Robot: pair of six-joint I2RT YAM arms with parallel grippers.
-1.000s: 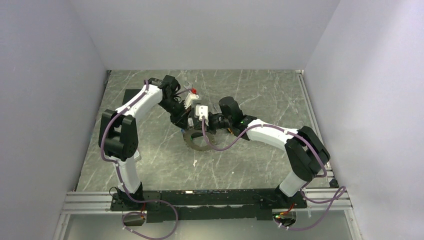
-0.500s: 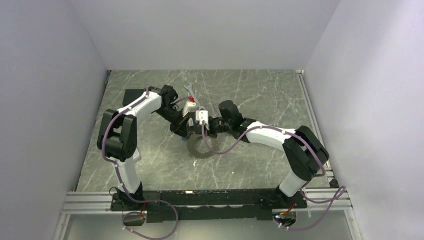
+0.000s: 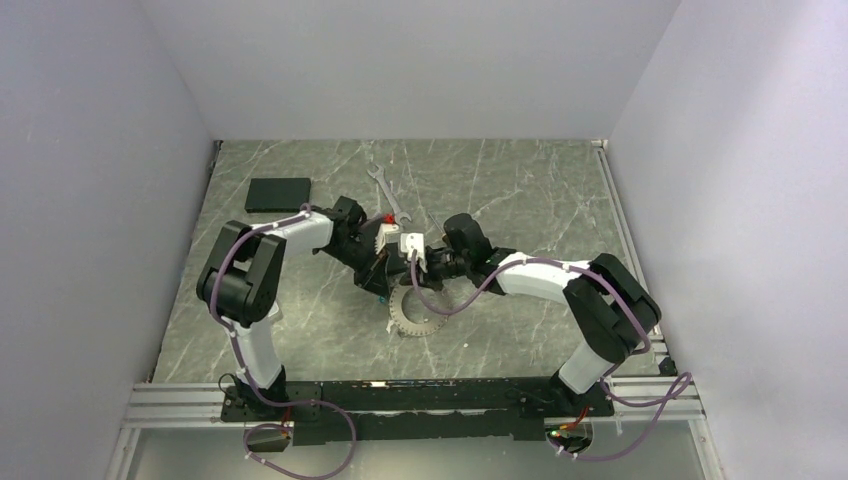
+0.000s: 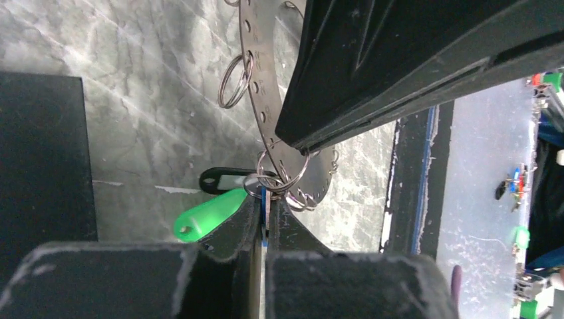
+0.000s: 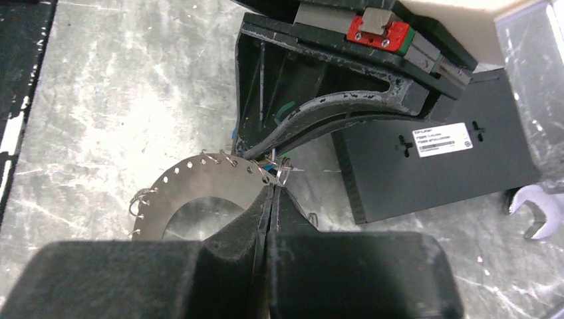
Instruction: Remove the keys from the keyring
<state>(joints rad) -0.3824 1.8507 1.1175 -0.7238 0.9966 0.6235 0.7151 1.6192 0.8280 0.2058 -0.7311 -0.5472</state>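
Note:
The keyring [image 3: 420, 312] is a wide grey metal disc with a big hole and small wire rings round its rim; it lies mid-table. My left gripper [image 4: 267, 206] is shut on the blue key [image 4: 264, 198], which hangs from a wire ring at the disc's edge [image 4: 266, 93]. The green key [image 4: 209, 214] lies beside the left finger, next to a black tag [image 4: 223, 179]. My right gripper [image 5: 273, 189] is shut on a small wire ring at the keyring's rim [image 5: 199, 183], just opposite the left gripper's fingers [image 5: 332, 109]. In the top view both grippers [image 3: 383, 272] [image 3: 400, 280] meet at the ring's far-left edge.
A black box [image 3: 278, 193] lies at the far left and another shows in the right wrist view [image 5: 432, 153]. A silver spanner [image 3: 385, 190] lies behind the grippers. The aluminium rail [image 3: 400, 400] runs along the near edge.
Both grippers and the keyring have moved nearer and slightly right. The left arm has come off the black box, which now shows in full.

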